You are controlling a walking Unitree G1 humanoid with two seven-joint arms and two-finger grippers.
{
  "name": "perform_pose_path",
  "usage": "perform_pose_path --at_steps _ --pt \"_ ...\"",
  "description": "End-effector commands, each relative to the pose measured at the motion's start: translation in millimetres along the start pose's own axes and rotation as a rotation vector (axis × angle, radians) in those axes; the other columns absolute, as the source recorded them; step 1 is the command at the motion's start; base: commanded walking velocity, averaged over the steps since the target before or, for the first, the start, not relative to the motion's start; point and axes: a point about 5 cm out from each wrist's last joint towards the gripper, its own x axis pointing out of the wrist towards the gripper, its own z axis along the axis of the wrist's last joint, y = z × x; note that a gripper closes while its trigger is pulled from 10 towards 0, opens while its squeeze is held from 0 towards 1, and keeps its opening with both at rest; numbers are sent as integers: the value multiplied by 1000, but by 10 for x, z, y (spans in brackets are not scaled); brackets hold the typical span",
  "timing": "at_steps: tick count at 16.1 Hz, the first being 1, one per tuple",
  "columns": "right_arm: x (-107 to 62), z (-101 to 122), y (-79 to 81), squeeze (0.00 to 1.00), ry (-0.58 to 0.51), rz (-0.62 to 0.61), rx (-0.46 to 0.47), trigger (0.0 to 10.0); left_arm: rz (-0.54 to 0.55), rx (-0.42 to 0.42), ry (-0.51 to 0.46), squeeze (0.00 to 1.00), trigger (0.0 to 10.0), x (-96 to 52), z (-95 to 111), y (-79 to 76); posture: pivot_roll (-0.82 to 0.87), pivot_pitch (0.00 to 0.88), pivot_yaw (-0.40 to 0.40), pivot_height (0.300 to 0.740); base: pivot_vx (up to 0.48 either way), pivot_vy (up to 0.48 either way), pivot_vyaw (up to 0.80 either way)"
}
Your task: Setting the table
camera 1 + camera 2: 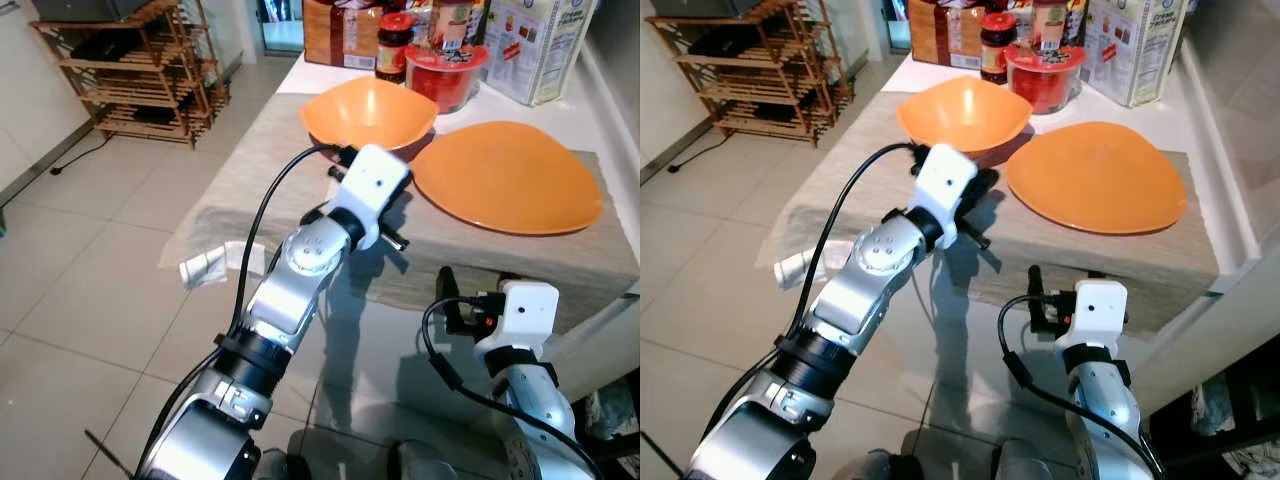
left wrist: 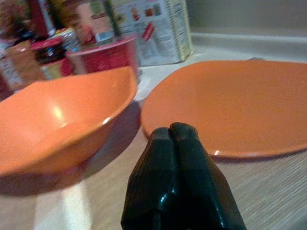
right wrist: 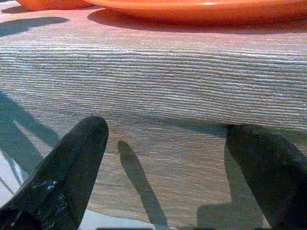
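An orange bowl (image 1: 368, 110) and a flat orange plate (image 1: 507, 175) sit side by side on a beige woven cloth (image 1: 250, 175) that covers the table. My left arm's white wrist (image 1: 372, 188) hovers over the cloth just in front of the bowl. In the left wrist view my left gripper (image 2: 170, 130) is shut with nothing in it, aimed at the gap between bowl (image 2: 57, 120) and plate (image 2: 235, 105). My right gripper (image 3: 168, 167) is open, low in front of the table, facing the cloth's hanging front edge (image 3: 158, 96).
Behind the dishes stand a red tub (image 1: 445, 70), a red-lidded jar (image 1: 395, 45), a carton (image 1: 540, 45) and a brown package (image 1: 340, 30). A wooden rack (image 1: 130, 70) stands at the far left on the tiled floor. A crumpled white scrap (image 1: 213, 266) lies by the table.
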Motion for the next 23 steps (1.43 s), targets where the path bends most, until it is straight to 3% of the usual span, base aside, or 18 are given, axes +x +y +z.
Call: perform_pose_path --at_steps 1,4,5,8,10,12,13,14,15,17,18,23 --pt "67 309 -16 0 -172 -19 -22 10000 45 -10 -6 0 10000 -41 -16 94 -162 20 87 727 0 0 0" --pt "75 455 -48 0 -258 -47 -72 10000 97 -71 -45 0 10000 -177 28 225 -160 1 89 727 0 0 0" --pt "77 619 -91 0 -338 -79 -120 10000 116 -74 -42 0 10000 -214 2 252 -162 0 79 727 0 0 0" --pt "59 744 -117 0 -373 -78 -136 10000 134 -89 -30 0 10000 -231 -51 257 -164 0 74 727 0 0 0" --pt "26 586 -102 0 -281 -33 -105 10000 129 -96 -20 0 10000 -236 -72 246 -161 0 67 727 0 0 0" --pt "-46 291 -62 0 -133 14 -51 10000 123 -101 6 0 10000 -256 -109 240 -166 0 68 727 0 0 0" --pt "-152 75 -50 0 -27 42 -28 10000 108 -94 34 0 10000 -268 -148 234 -168 0 73 727 0 0 0" --pt "-152 75 -50 0 -27 42 -28 10000 108 -94 34 0 10000 -268 -148 234 -168 0 73 727 0 0 0" --pt "-305 -35 -51 0 37 73 -28 10000 93 -84 62 0 10000 -282 -190 230 -179 0 78 727 0 0 0" --pt "-377 -83 -41 0 70 94 -33 10000 90 -86 77 0 10000 -295 -221 231 -184 5 81 727 0 0 0" --pt "-513 -114 -75 0 92 96 -33 10000 82 -84 86 0 10000 -318 -239 238 -189 12 84 727 0 0 0" --pt "-780 -28 -181 0 56 52 -62 10000 74 -83 122 0 10000 -390 -276 283 -209 42 95 727 0 0 0"
